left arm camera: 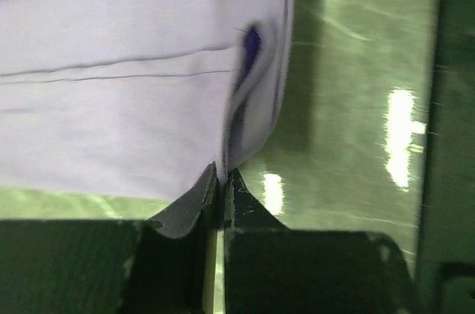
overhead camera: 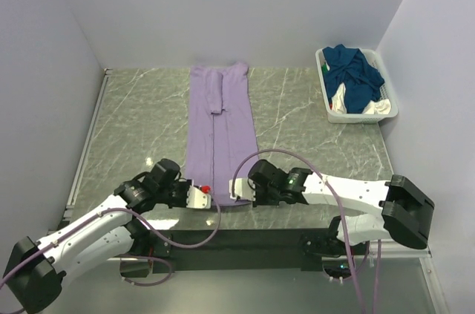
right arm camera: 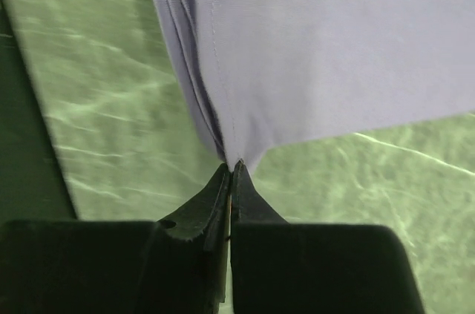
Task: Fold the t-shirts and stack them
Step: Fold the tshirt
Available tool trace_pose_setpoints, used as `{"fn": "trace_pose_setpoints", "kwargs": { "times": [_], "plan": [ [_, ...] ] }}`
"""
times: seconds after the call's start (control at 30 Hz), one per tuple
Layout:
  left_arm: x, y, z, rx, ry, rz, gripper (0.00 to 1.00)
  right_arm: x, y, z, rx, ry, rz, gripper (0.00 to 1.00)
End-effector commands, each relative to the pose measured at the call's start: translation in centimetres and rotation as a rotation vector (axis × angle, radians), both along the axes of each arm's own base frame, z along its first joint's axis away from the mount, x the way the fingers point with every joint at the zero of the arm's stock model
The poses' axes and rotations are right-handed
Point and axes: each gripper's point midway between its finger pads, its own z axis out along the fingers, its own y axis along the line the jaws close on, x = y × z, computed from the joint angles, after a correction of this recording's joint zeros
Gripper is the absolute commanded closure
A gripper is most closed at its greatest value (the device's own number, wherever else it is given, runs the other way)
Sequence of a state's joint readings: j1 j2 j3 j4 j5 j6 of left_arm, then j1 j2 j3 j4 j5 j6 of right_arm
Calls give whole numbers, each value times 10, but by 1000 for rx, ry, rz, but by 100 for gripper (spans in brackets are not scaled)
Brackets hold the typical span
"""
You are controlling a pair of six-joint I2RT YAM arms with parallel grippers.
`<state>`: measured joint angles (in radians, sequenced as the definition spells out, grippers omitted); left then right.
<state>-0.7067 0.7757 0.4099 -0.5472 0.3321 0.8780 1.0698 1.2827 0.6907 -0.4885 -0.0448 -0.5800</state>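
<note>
A pale lilac t-shirt lies on the table as a long narrow strip, sleeves folded in, running from the back wall toward me. My left gripper is shut on its near left corner; the left wrist view shows the cloth pinched at the tips. My right gripper is shut on the near right corner; the right wrist view shows the hem caught between the closed fingers. Dark teal-blue and white shirts lie heaped in the basket.
A white slatted plastic basket stands at the back right corner. The green marble table is walled in on three sides by pale panels. A dark rail runs along the near edge between the arm bases.
</note>
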Motion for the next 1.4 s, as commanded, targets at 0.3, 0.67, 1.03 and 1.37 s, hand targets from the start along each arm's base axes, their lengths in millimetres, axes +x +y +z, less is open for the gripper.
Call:
{"fn": "trace_pose_setpoints", "kwargs": {
  "times": [0.3, 0.67, 1.03, 1.37],
  "plan": [
    [104, 3, 60, -104, -380, 78, 100, 104, 13, 52, 59, -263, 8, 100],
    [179, 7, 67, -127, -431, 66, 99, 185, 19, 59, 38, -311, -5, 100],
    [241, 15, 67, -144, -476, 58, 99, 253, 26, 55, 22, -333, -26, 100],
    [293, 23, 52, -133, -478, 68, 99, 307, 29, 51, 14, -370, -60, 100]
  ]
}}
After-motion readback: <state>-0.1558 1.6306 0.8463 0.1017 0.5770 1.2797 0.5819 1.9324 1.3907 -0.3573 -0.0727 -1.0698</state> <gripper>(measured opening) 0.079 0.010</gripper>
